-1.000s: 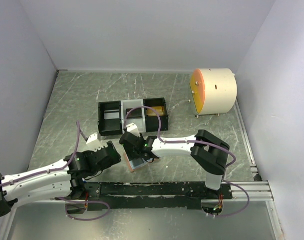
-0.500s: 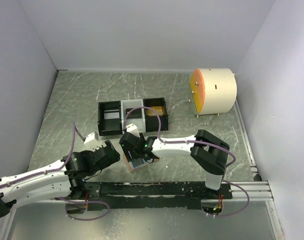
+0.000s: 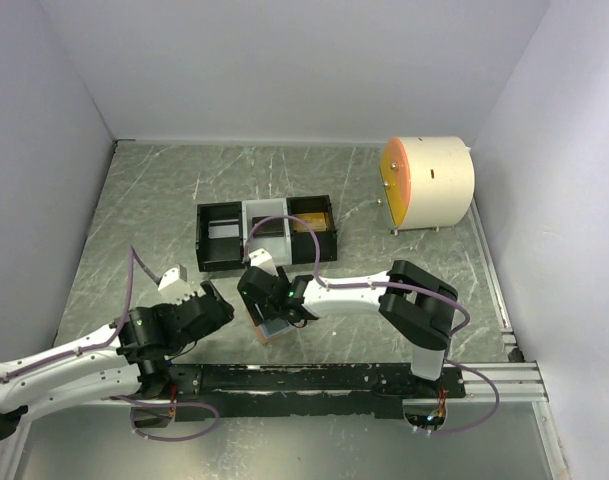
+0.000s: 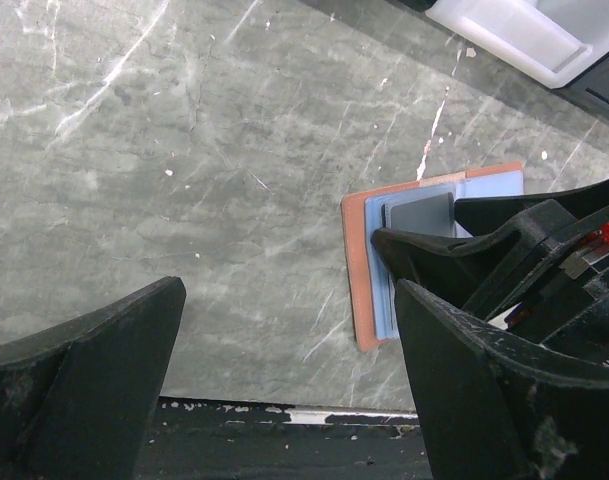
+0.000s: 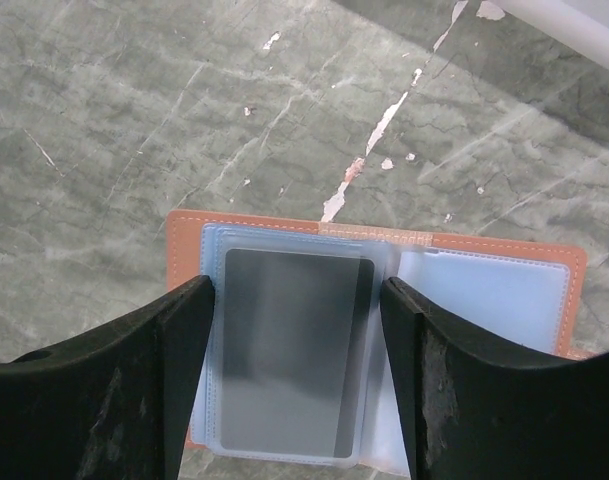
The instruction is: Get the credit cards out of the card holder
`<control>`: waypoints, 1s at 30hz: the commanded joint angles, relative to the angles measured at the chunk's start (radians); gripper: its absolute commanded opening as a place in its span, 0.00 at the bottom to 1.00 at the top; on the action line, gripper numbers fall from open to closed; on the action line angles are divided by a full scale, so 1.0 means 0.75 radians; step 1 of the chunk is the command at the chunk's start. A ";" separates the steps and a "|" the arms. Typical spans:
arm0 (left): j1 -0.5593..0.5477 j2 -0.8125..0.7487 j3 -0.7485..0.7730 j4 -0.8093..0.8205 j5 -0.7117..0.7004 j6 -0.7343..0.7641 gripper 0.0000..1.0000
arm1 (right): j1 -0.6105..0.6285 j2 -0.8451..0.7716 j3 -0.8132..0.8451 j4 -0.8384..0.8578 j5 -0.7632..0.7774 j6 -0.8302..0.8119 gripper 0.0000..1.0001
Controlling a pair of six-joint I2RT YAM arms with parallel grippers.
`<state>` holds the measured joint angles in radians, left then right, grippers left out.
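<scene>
The card holder (image 3: 276, 330) lies open and flat on the marble table, salmon-pink outside with pale blue pocket panels (image 5: 484, 300). A dark grey credit card (image 5: 289, 350) sits in the clear left pocket, also showing as the dark card (image 4: 419, 212). Other cards show in the tray's compartments. My right gripper (image 5: 296, 290) hovers over the card holder (image 5: 184, 240), open, with one finger on each side of the dark card's pocket. My left gripper (image 4: 289, 300) stands open over bare table left of the card holder (image 4: 364, 270), holding nothing. From above, the left gripper (image 3: 192, 290) is apart from the right gripper (image 3: 266, 300).
A black-and-grey three-compartment tray (image 3: 264, 232) stands just behind the holder. A cream drum with an orange face (image 3: 429, 183) is at the back right. A black rail (image 3: 314, 378) runs along the near edge. Walls close in the left, back and right.
My left arm has shifted slightly to the left. The right gripper's jaws have spread wider over the dark card's pocket.
</scene>
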<state>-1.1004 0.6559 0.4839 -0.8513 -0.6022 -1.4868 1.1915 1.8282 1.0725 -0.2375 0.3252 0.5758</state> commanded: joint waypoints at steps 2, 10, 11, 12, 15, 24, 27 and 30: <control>0.001 0.017 0.038 0.042 -0.019 0.046 0.98 | -0.007 0.017 -0.050 0.019 -0.107 -0.003 0.67; 0.000 0.063 -0.002 0.257 0.084 0.199 0.98 | -0.119 -0.075 -0.201 0.242 -0.422 0.089 0.67; 0.001 0.067 -0.010 0.282 0.094 0.212 0.98 | -0.131 -0.081 -0.217 0.263 -0.449 0.095 0.66; 0.001 0.068 -0.016 0.302 0.105 0.221 0.98 | -0.143 -0.085 -0.233 0.276 -0.466 0.101 0.66; 0.001 0.076 -0.030 0.332 0.124 0.228 0.98 | -0.149 -0.087 -0.240 0.237 -0.420 0.108 0.65; 0.001 0.080 -0.017 0.231 0.068 0.112 0.97 | -0.101 -0.033 -0.160 0.061 -0.199 0.016 0.66; 0.001 0.048 -0.010 0.177 0.037 0.072 0.97 | -0.072 0.005 -0.117 0.000 -0.112 0.001 0.66; 0.001 0.016 -0.004 0.122 0.019 0.037 0.96 | -0.050 0.036 -0.104 -0.028 -0.061 -0.004 0.66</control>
<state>-1.1004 0.6987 0.4660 -0.6868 -0.5388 -1.4059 1.1362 1.7851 1.0012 -0.1276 0.1917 0.5888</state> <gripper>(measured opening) 0.968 0.662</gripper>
